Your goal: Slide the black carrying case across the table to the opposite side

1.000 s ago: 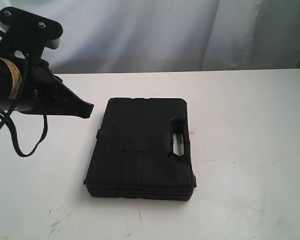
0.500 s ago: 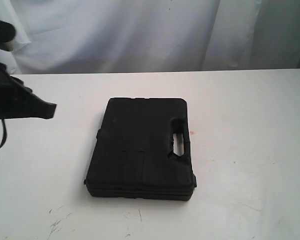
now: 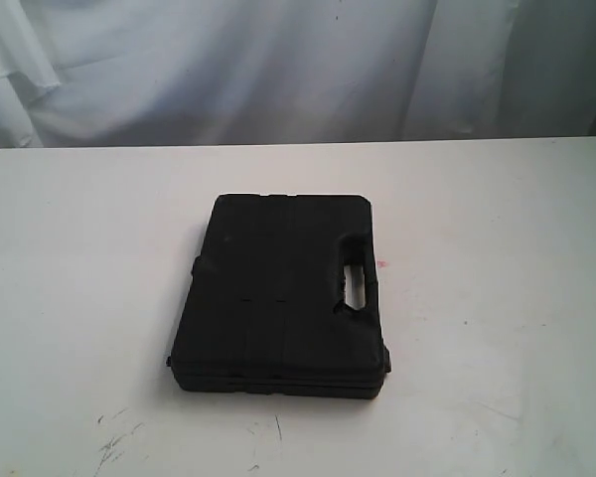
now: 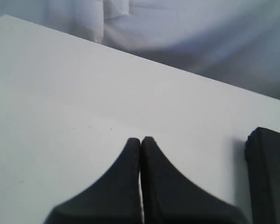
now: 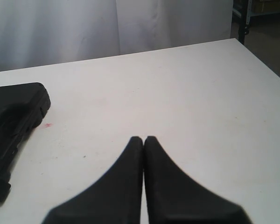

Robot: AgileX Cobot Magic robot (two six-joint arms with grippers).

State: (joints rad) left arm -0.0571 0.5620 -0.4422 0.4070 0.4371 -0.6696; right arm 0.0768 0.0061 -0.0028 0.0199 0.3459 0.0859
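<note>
Case: your black carrying case lies flat near the middle of the table, with the handle cut-out at its 3 o'clock edge.
Left gripper: fingers pressed together, empty, apart from the case.
Right gripper: fingers pressed together, empty, clear of the case.
Progress: nothing touches the case. By my judgement, you have yet to slide it to the far edge.

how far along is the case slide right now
Done: hard to say. The black carrying case lies flat near the middle of the table, not at either side. In hand: nothing. The left gripper and right gripper are both shut, empty and clear of the case. Left: probably more sliding, since the case sits mid-table.
</note>
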